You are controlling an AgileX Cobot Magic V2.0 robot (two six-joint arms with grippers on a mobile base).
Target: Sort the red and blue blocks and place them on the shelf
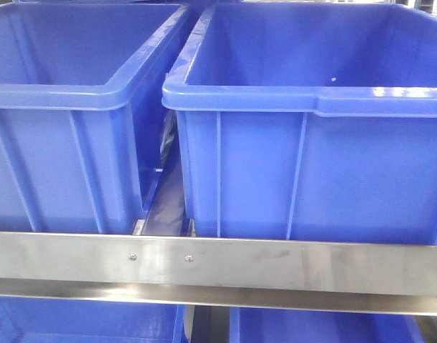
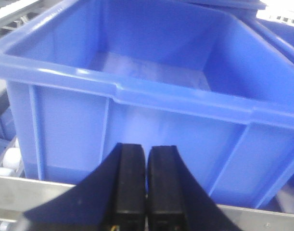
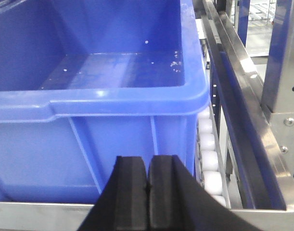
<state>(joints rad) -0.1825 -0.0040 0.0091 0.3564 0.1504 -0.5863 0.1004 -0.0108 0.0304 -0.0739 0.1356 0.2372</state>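
Hovering with black left gripper and right gripper both pressed closed, empty, before large blue plastic bins; risking striking brushed-steel rail just below.

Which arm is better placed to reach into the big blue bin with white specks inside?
Right, probably: the shut right pincer sits just before that speckled blue plastic bin. The left pincer faces another.

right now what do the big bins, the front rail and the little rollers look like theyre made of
Bins: moulded blue plastic, judging by the ribbed walls, rolled rims and soft sheen.
Front rail: brushed steel, it seems; grey, streaky reflections, two screws.
Rollers: probably white plastic, smooth and matte.
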